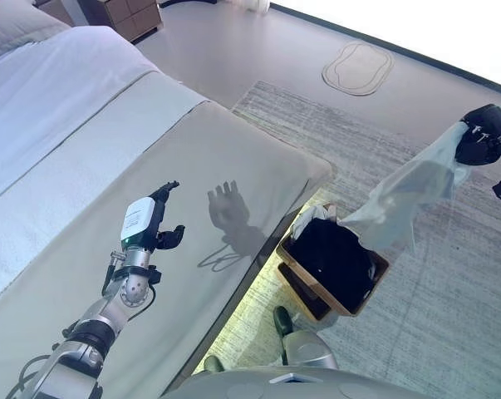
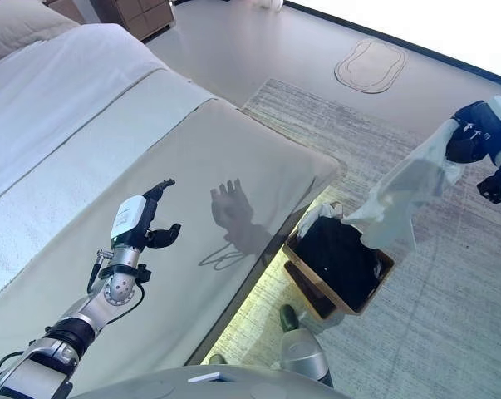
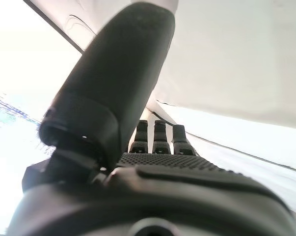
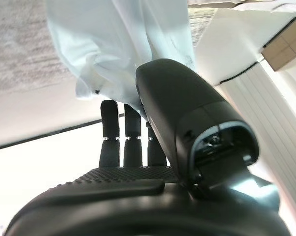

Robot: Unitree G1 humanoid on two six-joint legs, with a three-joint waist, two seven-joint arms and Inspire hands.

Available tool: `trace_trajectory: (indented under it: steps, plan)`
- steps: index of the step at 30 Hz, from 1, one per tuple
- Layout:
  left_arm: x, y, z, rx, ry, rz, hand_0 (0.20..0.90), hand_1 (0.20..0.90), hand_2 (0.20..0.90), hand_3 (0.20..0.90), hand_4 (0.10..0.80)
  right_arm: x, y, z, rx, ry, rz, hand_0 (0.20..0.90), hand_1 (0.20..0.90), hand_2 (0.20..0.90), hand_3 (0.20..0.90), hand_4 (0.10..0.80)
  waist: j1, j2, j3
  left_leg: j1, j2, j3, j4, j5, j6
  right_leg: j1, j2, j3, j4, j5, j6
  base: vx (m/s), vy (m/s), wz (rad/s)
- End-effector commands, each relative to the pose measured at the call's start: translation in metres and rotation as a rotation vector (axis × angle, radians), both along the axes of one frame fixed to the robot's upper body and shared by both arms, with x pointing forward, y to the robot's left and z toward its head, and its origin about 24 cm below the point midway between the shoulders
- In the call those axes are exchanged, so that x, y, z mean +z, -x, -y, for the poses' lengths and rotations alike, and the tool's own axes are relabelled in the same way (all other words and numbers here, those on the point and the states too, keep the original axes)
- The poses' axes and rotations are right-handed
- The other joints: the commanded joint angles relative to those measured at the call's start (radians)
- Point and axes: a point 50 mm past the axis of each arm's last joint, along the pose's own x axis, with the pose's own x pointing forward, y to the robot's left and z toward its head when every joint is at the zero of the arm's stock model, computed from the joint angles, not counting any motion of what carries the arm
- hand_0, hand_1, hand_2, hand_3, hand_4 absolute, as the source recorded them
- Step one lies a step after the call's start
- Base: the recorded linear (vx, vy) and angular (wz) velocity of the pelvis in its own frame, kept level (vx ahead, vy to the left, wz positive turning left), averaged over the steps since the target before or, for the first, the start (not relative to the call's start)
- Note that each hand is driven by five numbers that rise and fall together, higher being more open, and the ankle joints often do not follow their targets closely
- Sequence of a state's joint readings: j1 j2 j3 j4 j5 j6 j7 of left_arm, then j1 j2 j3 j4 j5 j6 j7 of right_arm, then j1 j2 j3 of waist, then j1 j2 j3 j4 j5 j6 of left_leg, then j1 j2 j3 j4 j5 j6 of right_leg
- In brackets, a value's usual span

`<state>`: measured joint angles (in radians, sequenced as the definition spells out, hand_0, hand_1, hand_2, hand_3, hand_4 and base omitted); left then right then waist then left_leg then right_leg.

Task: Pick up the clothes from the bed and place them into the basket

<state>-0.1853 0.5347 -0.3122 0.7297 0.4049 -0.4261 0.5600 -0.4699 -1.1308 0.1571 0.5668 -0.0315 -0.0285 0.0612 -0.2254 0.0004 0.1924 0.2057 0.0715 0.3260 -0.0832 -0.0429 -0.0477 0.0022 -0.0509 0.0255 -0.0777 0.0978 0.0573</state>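
Dangling a pale garment (image 1: 416, 187) from the right hand (image 1: 483, 137), fingers and thumb pinching the cloth, its hem trailing at the basket (image 1: 333, 262) rim beside the bed (image 1: 192, 174). Best centring over the basket before releasing. Left hand (image 1: 150, 223) hovering over the bed, fingers loosely apart, holding nothing.

The left hand (image 1: 150, 223) is raised on a bent arm, fingers relaxed, while the right hand (image 1: 483, 137) is held high with fingers curled.

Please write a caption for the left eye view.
Right hand holds a pale garment above the basket; left hand is over the bed.
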Motion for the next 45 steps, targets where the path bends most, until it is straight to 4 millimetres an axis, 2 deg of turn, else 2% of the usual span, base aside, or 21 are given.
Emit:
trace_trajectory:
  steps: [1,7,8,10,18,22,29,35,36,37,45]
  plan:
    - [0.012,-0.01,-0.002,-0.057,-0.034,0.071,0.9,0.9,0.9,0.9,0.8,0.026,-0.005,-0.007,0.051,-0.064,0.177,0.3,0.3,0.3,0.2,0.1,0.023,-0.036,-0.146,-0.08,0.009,-0.013,0.079,-0.047,0.02,-0.046,-0.015,-0.018,0.108,-0.064,0.06,-0.005,-0.012,-0.07]
    - [0.013,-0.014,0.007,-0.083,-0.029,0.066,0.9,0.9,0.9,0.9,0.8,-0.01,-0.012,-0.009,0.023,-0.128,0.088,0.3,0.3,0.3,0.2,0.1,0.023,-0.024,-0.149,-0.072,0.009,-0.005,0.078,-0.049,0.02,-0.048,-0.015,-0.021,0.107,-0.059,0.062,0.0,-0.014,-0.08]
    - [0.013,-0.014,0.006,-0.083,-0.029,0.065,0.9,0.9,0.9,0.9,0.8,-0.01,-0.012,-0.009,0.023,-0.128,0.088,0.3,0.3,0.3,0.2,0.1,0.023,-0.025,-0.149,-0.072,0.009,-0.005,0.077,-0.048,0.019,-0.048,-0.015,-0.021,0.107,-0.059,0.062,-0.022,-0.035,0.0]
    - [0.016,-0.018,0.009,-0.091,-0.032,0.067,0.9,0.9,0.9,0.9,0.8,-0.025,-0.01,-0.007,0.001,-0.142,0.052,0.3,0.3,0.3,0.2,0.1,0.025,-0.02,-0.148,-0.072,0.008,-0.006,0.074,-0.047,0.02,-0.049,-0.014,-0.023,0.106,-0.056,0.063,-0.028,-0.037,0.01]
    - [0.018,-0.022,0.014,-0.123,-0.042,0.053,0.9,0.9,0.9,0.9,0.8,-0.055,-0.007,-0.003,-0.052,-0.161,-0.05,0.3,0.3,0.3,0.2,0.1,0.034,-0.008,-0.141,-0.075,0.002,-0.015,0.067,-0.04,0.021,-0.049,-0.014,-0.029,0.104,-0.053,0.064,-0.013,-0.016,0.01]
    - [0.018,-0.022,0.014,-0.119,-0.038,0.058,0.9,0.9,0.9,0.9,0.8,-0.079,0.0,0.003,-0.109,-0.172,-0.122,0.3,0.3,0.3,0.2,0.1,0.043,-0.004,-0.14,-0.073,0.001,-0.02,0.059,-0.035,0.021,-0.047,-0.014,-0.034,0.099,-0.051,0.064,0.002,-0.014,0.02]
    - [0.016,-0.021,0.012,-0.116,-0.038,0.048,0.9,0.9,0.9,0.9,0.8,-0.097,0.009,0.012,-0.186,-0.197,-0.176,0.3,0.3,0.3,0.2,0.1,0.053,-0.001,-0.139,-0.076,0.002,-0.025,0.055,-0.03,0.02,-0.042,-0.011,-0.038,0.093,-0.051,0.061,0.002,-0.021,0.07]
    - [0.016,-0.019,0.015,-0.132,-0.034,0.048,0.9,0.9,0.9,0.9,0.8,-0.102,0.013,0.016,-0.209,-0.241,-0.183,0.3,0.3,0.3,0.2,0.1,0.054,0.003,-0.133,-0.076,0.004,-0.027,0.056,-0.031,0.019,-0.04,-0.012,-0.035,0.09,-0.051,0.062,0.0,0.0,0.0]
    - [0.016,-0.02,0.015,-0.134,-0.033,0.047,0.9,0.9,0.9,0.9,0.8,-0.103,0.012,0.015,-0.191,-0.245,-0.205,0.818,0.818,0.818,0.804,0.704,0.055,0.002,-0.134,-0.075,0.004,-0.027,0.056,-0.031,0.019,-0.038,-0.012,-0.034,0.087,-0.051,0.061,0.0,0.0,0.0]
    - [0.016,-0.019,0.015,-0.134,-0.033,0.047,0.9,0.9,0.9,0.9,0.8,-0.103,0.012,0.014,-0.192,-0.235,-0.209,0.9,0.9,0.9,0.9,0.8,0.055,0.002,-0.134,-0.074,0.004,-0.027,0.055,-0.03,0.019,-0.037,-0.012,-0.033,0.086,-0.05,0.061,0.0,0.0,0.0]
    - [0.018,-0.021,0.015,-0.136,-0.038,0.04,0.9,0.9,0.9,0.9,0.8,-0.117,0.024,0.021,-0.249,-0.244,-0.245,0.9,0.9,0.9,0.9,0.8,0.053,-0.001,-0.136,-0.07,0.006,-0.025,0.05,-0.027,0.019,-0.038,-0.009,-0.028,0.086,-0.048,0.062,0.0,0.0,0.0]
